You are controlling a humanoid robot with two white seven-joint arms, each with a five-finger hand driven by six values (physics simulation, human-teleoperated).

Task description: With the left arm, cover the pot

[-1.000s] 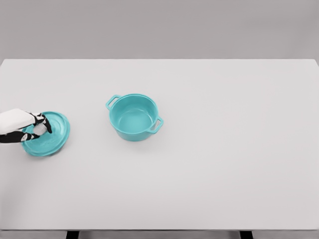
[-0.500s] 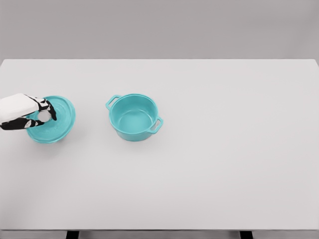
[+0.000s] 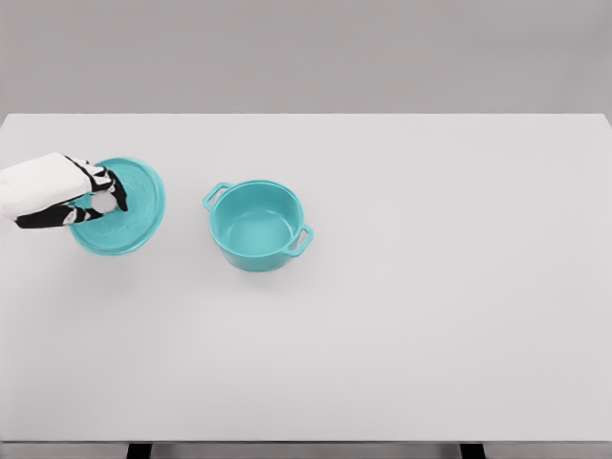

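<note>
Your left hand [image 3: 81,196] comes in from the left edge, white with black finger segments, and its fingers are closed around the white knob at the centre of the lid [image 3: 129,212]. The grip sits on top of the lid, and the knob's round top shows between the fingers.

The lid is teal, round, with concentric ridges on its face. It is tilted, its face turned toward the camera, with the rim nearest the pot higher in the picture. Whether its lower edge touches the table cannot be told; only a faint shadow lies beneath it.

The pot [image 3: 256,226] stands upright to the right of the lid, near it but not touching. It is the same teal, open at the top, with nothing visible inside. One handle points toward the upper left, the other toward the lower right.

Both things are over the left half of the white table [image 3: 440,287], which fills most of the view. Grey wall behind it.

Your right arm does not show.
</note>
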